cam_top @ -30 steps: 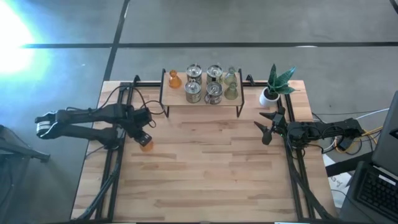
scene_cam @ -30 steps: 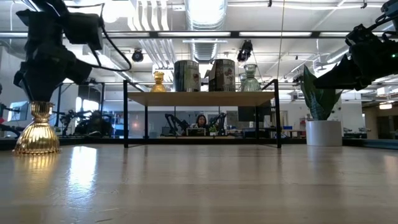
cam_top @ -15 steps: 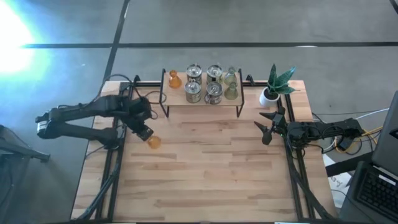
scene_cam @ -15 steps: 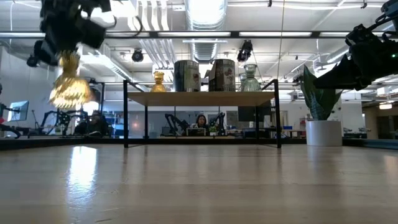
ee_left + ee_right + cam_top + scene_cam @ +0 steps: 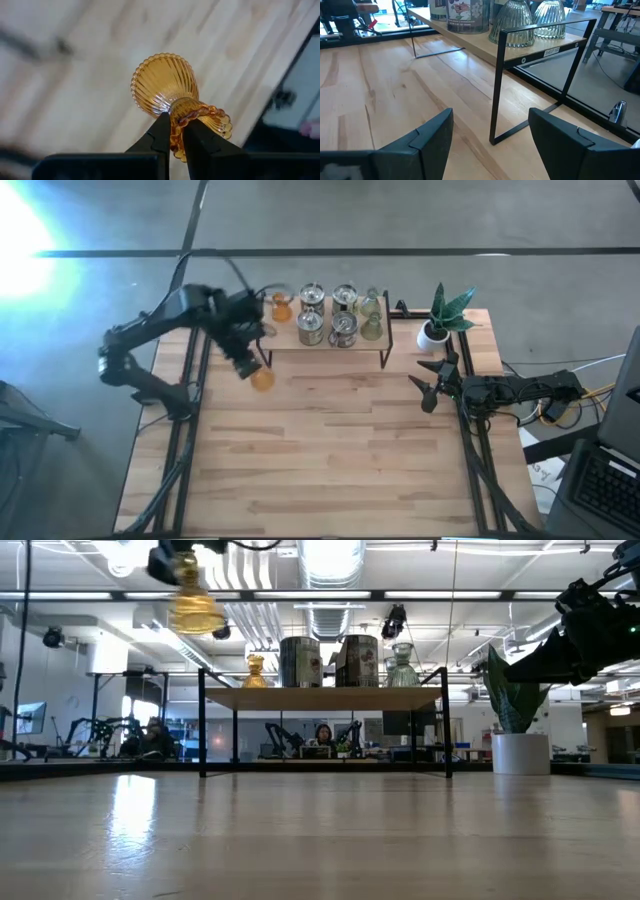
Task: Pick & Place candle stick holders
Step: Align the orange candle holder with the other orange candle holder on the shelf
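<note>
Holders (image 5: 328, 316) on the shelf (image 5: 325, 340) at the table's (image 5: 330, 450) back edge, plant (image 5: 443, 315) to its right.

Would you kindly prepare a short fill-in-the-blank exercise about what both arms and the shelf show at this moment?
1. The left claw is shut on the ____ candle stick holder.
2. That holder hangs in the air, ____ than the shelf top.
3. The right claw waits with its fingers ____.
4. The white-potted plant stands on the table beside the shelf's ____ end.

Missing words: orange; higher; open; right

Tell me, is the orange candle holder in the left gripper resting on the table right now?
No, the left gripper holds the orange candle holder high above the table.
</note>
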